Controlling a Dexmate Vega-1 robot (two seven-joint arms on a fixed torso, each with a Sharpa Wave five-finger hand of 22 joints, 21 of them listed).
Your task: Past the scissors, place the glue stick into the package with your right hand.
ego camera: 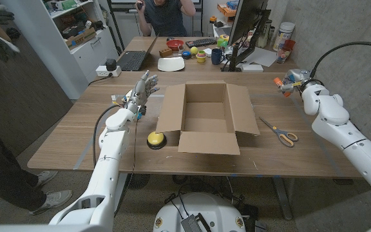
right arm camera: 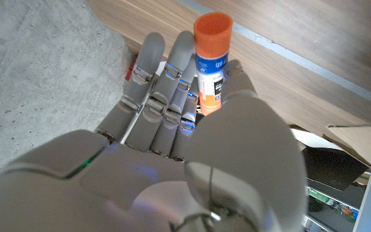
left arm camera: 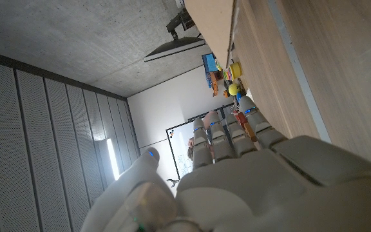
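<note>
Right hand [ego camera: 293,82] is hanging above the table's far right edge, fingers pinching the glue stick [right arm camera: 210,61], orange cap poking out past the fingertips. Scissors [ego camera: 279,132] are lying on the table [ego camera: 63,129] between that hand and the open cardboard box [ego camera: 206,117]. Left hand [ego camera: 142,90] is holding nothing left of the box, fingers straight and side by side. Yellow button [ego camera: 155,139] is sitting near the box's front left flap.

My hands [right arm camera: 172,122] pale grey. Glue stick [right arm camera: 211,61]: orange cap, white and blue label. Box [ego camera: 206,116] plain brown card. Scissors [ego camera: 281,133]: yellow-orange handles. Button [ego camera: 154,138] yellow on black base. Table [ego camera: 76,129] light wood grain.
</note>
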